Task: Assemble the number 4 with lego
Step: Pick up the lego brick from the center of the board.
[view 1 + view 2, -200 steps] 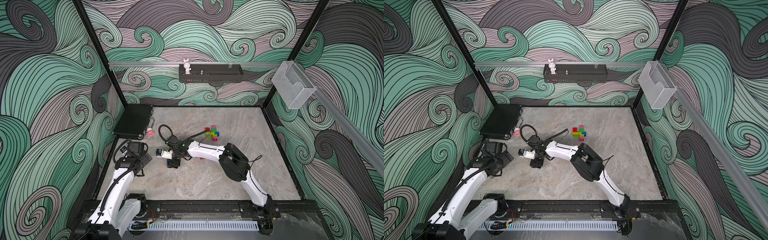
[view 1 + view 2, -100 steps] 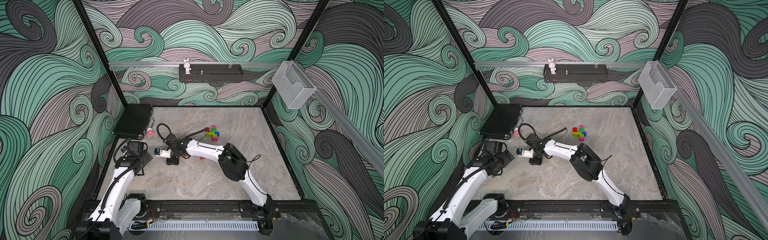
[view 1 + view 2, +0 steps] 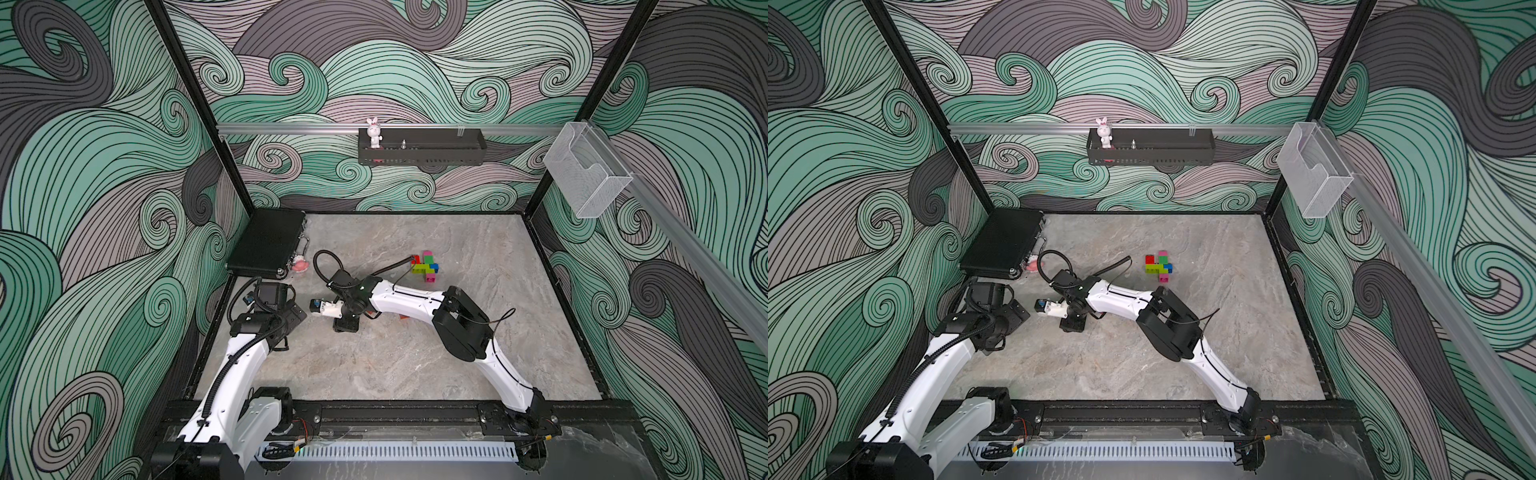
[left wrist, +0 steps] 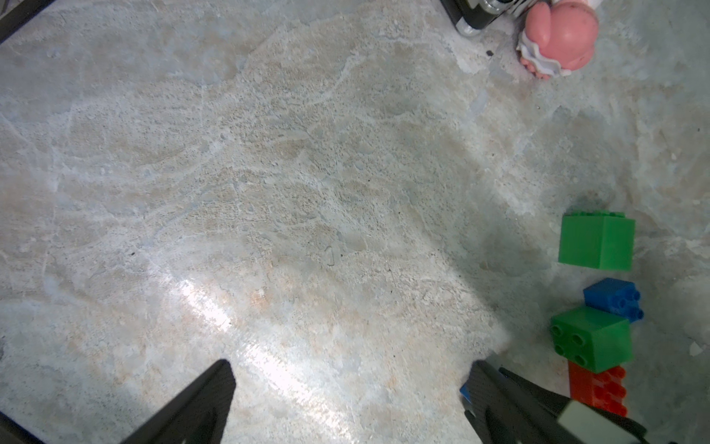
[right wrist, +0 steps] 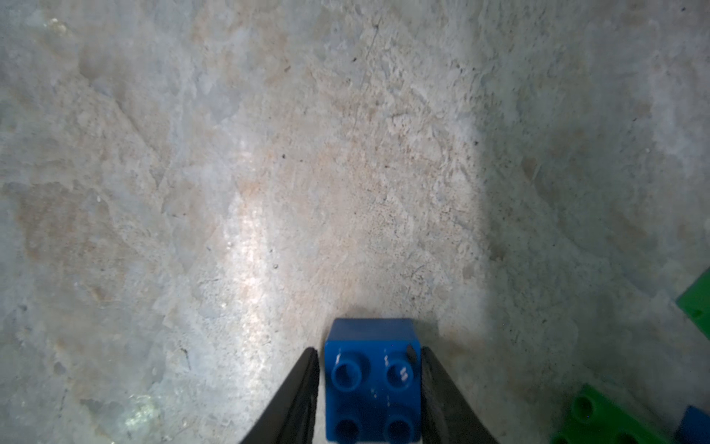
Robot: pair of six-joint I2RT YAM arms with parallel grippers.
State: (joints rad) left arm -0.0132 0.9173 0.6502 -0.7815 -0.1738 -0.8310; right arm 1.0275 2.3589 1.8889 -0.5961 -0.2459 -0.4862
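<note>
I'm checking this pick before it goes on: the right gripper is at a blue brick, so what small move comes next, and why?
Probably finish closing the right gripper on the blue brick. In the right wrist view the right gripper has a jaw on each side of it but is still closing, so the grip isn't made yet, and the part-built lego cluster lies apart, farther back on the table.

Grey marbled table (image 3: 415,365): black case (image 3: 266,245) in far left corner, pink toy (image 3: 300,264) just beside it. Joined lego clump (image 3: 426,266) sits mid-table twd the back. Loose bricks lie close together: green brick (image 4: 595,240), blue brick (image 4: 612,298), red brick (image 4: 599,388).
</note>
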